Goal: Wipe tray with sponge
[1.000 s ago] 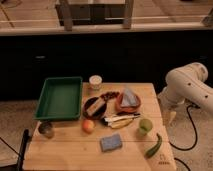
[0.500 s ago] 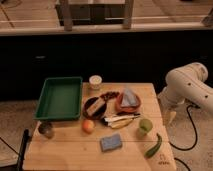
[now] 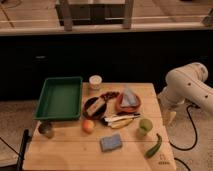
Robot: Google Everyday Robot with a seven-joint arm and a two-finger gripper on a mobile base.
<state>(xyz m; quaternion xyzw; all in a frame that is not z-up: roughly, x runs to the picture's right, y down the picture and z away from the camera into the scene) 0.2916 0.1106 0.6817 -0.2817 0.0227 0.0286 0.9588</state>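
Camera view: 1 arm, elbow raised, hangs beyond the right edge of the table (image 3: 65, 155). The gripper (image 3: 171, 117) points downward just beside that edge, and it is open. The blue sponge (image 3: 111, 142) lies near the table's front, well apart from the gripper; the green tray (image 3: 61, 79) sits at left. Step in hand: approach. The next move calls for reaching leftward to grasp the sponge.

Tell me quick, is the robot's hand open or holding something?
Gripper: open; it hangs beside the table's right edge, apart from the sponge.
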